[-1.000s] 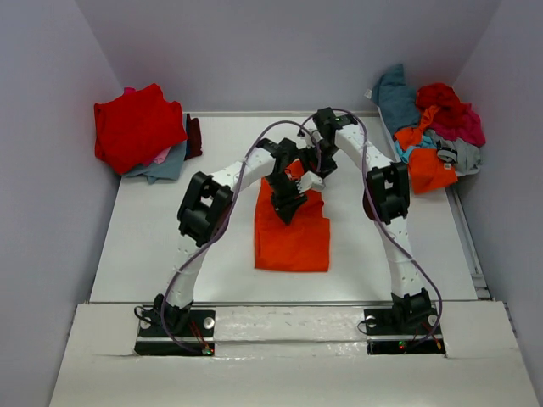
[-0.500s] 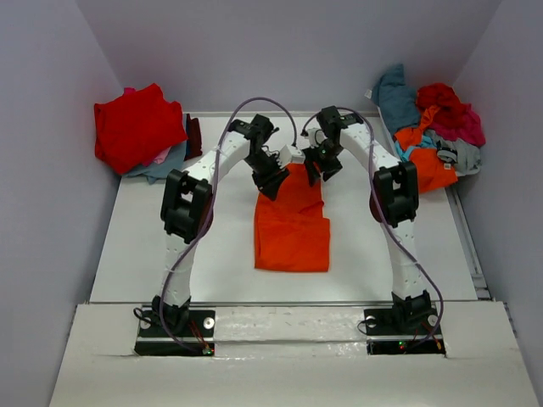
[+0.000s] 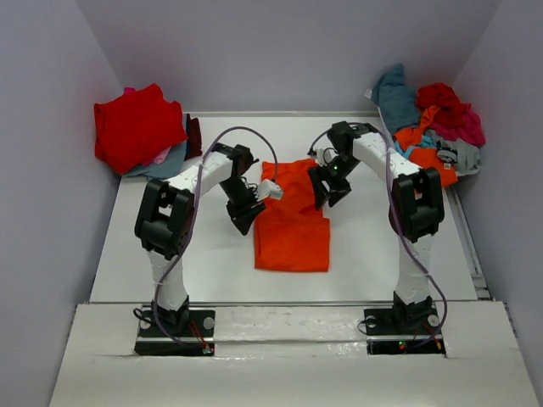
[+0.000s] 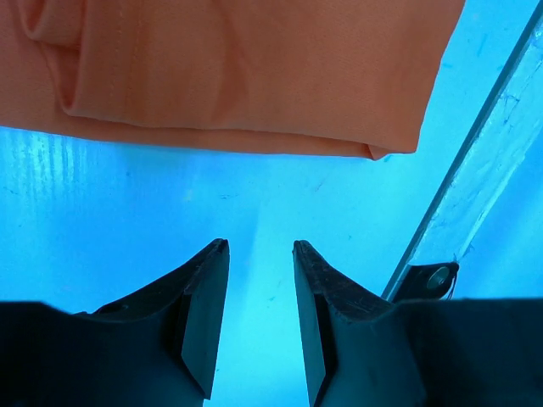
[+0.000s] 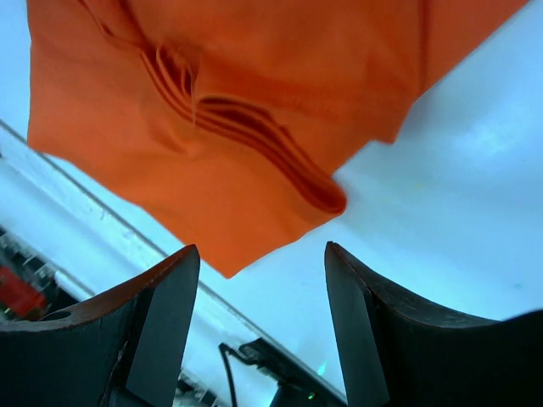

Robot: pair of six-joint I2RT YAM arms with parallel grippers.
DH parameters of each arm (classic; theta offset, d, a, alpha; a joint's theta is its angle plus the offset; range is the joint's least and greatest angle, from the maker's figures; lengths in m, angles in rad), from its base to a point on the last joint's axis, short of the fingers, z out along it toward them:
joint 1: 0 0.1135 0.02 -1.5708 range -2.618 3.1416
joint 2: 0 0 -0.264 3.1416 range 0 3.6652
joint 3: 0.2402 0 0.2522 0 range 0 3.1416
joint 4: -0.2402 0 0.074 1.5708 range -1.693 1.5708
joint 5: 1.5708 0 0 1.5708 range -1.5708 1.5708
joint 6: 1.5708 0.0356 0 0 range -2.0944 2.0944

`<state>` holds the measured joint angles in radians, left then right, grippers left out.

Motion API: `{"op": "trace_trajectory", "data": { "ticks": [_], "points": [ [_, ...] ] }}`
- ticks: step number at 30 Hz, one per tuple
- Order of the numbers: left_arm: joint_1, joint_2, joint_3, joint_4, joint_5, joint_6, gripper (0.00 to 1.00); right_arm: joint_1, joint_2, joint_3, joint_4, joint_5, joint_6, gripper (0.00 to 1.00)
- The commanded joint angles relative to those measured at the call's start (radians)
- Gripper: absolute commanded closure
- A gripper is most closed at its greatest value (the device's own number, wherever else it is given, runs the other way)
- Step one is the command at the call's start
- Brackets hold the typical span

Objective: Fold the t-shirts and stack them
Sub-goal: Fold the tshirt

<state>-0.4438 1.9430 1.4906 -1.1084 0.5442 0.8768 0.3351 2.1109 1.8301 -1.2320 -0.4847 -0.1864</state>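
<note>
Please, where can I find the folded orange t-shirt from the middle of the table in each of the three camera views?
Top external: the folded orange t-shirt lies flat near the centre of the picture.
Left wrist: it fills the top of the picture, its edge running across.
Right wrist: it fills the upper part, with creases in its middle.
Shared landmark: the table under the shirt, tinted blue in the left wrist view and pale in the right wrist view.
</note>
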Motion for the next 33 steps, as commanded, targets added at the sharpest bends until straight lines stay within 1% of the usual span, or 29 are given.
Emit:
{"op": "trace_trajectory", "data": {
  "ticks": [1,4,7,11,12,15,17,20,25,29,33],
  "points": [
    [0.002,-0.078,-0.056,-0.024,0.051,0.045,0.52,0.001,-0.066,-0.147,-0.029,-0.095,-0.024,0.33],
    [0.002,-0.081,-0.066,-0.007,0.071,0.034,0.52,0.001,-0.078,-0.195,-0.021,-0.129,-0.030,0.34],
    [-0.007,-0.050,-0.027,0.016,0.085,0.013,0.52,0.001,-0.074,-0.166,-0.009,-0.118,-0.028,0.34],
    [-0.019,0.011,0.091,0.015,0.103,-0.009,0.52,0.010,-0.034,-0.062,-0.004,-0.089,-0.016,0.35],
    [-0.030,0.020,0.140,0.018,0.099,-0.022,0.52,0.010,-0.031,-0.028,0.014,-0.057,-0.002,0.36],
    [-0.048,0.068,0.215,0.025,0.082,-0.053,0.52,0.019,-0.019,0.014,0.035,-0.002,0.014,0.37],
    [-0.058,0.102,0.259,0.015,0.089,-0.058,0.52,0.019,0.009,0.020,0.034,-0.038,0.021,0.38],
    [-0.078,0.155,0.290,0.002,0.123,-0.058,0.52,0.042,0.049,0.012,0.029,-0.074,0.016,0.38],
    [-0.113,0.220,0.312,0.005,0.125,-0.061,0.52,0.062,0.099,-0.015,0.060,-0.078,0.013,0.40],
    [-0.113,0.266,0.338,0.007,0.122,-0.062,0.52,0.062,0.130,-0.015,0.074,-0.095,0.015,0.40],
    [-0.113,0.309,0.353,0.012,0.117,-0.068,0.52,0.062,0.167,-0.006,0.088,-0.080,0.015,0.40]
  ]
}}
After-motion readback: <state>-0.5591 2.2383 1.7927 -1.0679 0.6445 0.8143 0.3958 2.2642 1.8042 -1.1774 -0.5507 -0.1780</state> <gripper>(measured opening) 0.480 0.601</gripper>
